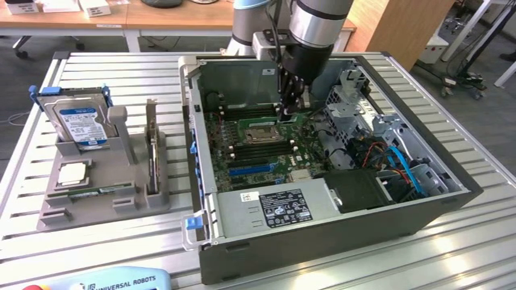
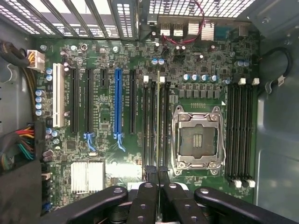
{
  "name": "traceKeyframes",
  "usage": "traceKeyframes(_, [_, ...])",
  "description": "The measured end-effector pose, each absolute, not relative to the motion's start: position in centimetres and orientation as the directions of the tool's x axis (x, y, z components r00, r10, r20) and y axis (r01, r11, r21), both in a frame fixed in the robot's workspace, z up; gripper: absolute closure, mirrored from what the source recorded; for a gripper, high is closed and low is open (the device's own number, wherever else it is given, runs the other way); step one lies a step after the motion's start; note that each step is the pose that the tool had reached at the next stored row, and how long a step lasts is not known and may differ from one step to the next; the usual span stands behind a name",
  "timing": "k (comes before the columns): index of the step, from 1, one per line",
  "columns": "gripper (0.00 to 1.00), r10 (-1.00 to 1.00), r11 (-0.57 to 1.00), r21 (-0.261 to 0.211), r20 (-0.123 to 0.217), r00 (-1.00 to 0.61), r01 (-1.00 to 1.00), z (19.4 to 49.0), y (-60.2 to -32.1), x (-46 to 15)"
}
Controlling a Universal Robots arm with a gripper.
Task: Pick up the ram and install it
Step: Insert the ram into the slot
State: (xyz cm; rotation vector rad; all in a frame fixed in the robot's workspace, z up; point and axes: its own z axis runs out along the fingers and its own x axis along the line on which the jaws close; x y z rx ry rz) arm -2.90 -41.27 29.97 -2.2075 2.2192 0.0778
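One gripper (image 1: 292,110), two fingers (image 2: 145,200) clenched on one ram (image 1: 301,115) (edge-on from the wrist), at the slots (image 2: 150,126) beside one CPU socket (image 2: 198,140)

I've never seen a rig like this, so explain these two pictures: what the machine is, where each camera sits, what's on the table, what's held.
The machine is a robot arm reaching into an open computer case on a slatted table. One picture comes from a camera standing apart; the other comes from a camera on the arm's wrist, looking down at the motherboard. The hand is shut on the ram, a thin green stick seen edge-on, at the memory slots beside the processor socket. At the exterior view's left, a grey holder carries a hard drive and a processor chip.
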Motion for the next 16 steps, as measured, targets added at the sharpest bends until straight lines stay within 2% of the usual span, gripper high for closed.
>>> traceKeyframes(16, [0.89,-0.999,0.005,0.028,-0.042,-0.006,-1.000,28.6,-41.3,-2.9])
